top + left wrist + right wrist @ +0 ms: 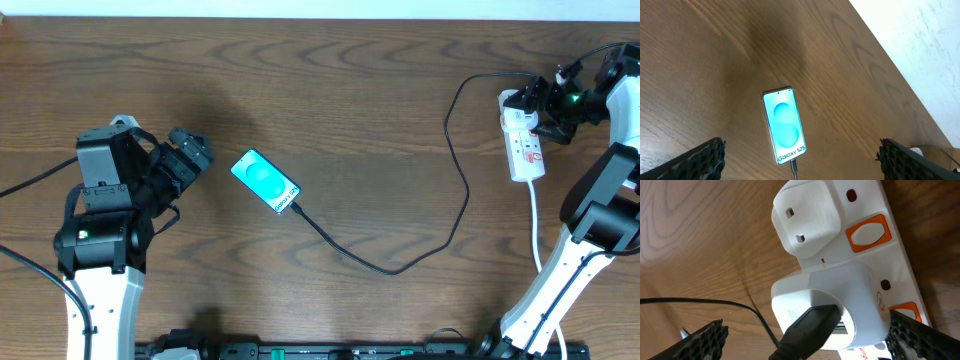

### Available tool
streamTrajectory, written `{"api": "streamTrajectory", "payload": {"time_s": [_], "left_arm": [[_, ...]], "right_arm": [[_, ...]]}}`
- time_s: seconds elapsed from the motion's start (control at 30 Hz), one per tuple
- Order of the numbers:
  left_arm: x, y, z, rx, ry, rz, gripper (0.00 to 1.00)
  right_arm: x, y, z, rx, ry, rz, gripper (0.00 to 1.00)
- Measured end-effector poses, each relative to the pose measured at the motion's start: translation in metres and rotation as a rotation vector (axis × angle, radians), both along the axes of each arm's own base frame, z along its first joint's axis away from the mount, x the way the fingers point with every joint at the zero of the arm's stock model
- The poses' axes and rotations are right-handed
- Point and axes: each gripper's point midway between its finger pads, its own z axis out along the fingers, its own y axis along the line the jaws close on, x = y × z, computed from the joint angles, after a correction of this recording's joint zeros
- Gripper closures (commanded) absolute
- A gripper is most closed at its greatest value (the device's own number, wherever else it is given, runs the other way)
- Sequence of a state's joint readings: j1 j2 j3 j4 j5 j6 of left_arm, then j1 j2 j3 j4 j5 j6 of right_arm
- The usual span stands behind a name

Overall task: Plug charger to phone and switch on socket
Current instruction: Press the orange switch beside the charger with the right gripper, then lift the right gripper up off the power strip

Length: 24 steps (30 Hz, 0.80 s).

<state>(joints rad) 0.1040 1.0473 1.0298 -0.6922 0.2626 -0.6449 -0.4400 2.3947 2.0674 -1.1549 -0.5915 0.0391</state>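
**Cable at the Phone, Switch Yet to Press**

The charger (440, 232), a thin black cable, lay in a loose curve across the table (350, 80). Its plug tip (297, 209) met the lower edge of the phone (265, 181) and appeared to be seated there. The cable looked limp and light, so only the stiff tip would give a sure hold. The phone lay lit and face up, left of centre, and seemed smooth enough to slide if pushed. The cable's far end ran into a white adapter (835, 300) on the socket (524, 140) at the right edge, beside an orange rocker switch (867, 232). The socket looked light, so a press should go straight down. The left gripper (188, 160) hovered just left of the phone, jaws wide and empty. The right gripper (548, 108) hung over the socket, jaws likewise apart, holding nothing.
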Motion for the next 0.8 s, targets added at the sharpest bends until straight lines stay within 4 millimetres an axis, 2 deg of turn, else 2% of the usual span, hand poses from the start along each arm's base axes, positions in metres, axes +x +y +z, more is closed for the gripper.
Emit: {"api": "streamTrajectory", "payload": {"time_s": [0.8], "left_arm": [[0.0,0.0,0.0,0.01,-0.002,-0.01,0.02]], "right_arm": [[-0.0037,-0.0023,-0.0062,-0.007,0.02,0.017,0.01]]}}
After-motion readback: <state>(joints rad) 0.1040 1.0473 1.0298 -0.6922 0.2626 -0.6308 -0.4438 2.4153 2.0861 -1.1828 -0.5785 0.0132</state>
